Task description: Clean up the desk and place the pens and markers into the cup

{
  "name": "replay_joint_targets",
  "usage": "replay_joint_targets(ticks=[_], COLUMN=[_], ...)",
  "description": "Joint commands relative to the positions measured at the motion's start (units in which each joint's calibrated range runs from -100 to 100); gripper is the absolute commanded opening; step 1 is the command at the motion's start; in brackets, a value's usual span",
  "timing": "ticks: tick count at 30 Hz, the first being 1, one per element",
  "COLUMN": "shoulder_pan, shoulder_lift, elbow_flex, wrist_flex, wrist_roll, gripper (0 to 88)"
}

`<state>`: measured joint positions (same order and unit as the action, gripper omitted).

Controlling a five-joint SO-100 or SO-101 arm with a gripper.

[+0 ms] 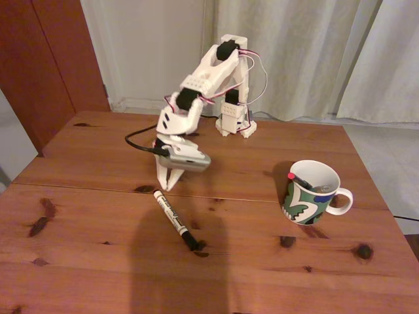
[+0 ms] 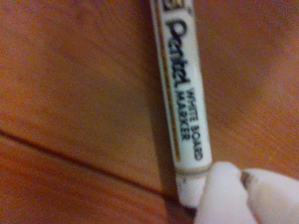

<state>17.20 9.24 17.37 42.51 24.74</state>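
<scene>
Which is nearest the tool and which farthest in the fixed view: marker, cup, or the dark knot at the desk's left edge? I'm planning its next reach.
1. Marker: its near end lies just below the tool.
2. Cup: off to the right.
3. Dark knot: far left, slightly farther than the cup, though the gap is small.
</scene>
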Motion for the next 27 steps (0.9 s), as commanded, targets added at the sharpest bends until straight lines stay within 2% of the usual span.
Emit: replay_joint_targets(ticks=[1, 6, 16, 27], shoulder_pan=[0.0, 0.0, 0.8, -1.5], shoulder_lift=[-0.3, 3.1, 13.4, 14.0], elbow_flex=[-8.1, -13.7, -23.9, -25.3], wrist_flex=[10.2, 17.1, 17.1, 16.7], wrist_roll=[-0.1, -0.2, -3.5, -6.7], gripper=[0.8, 0.8, 0.8, 0.8])
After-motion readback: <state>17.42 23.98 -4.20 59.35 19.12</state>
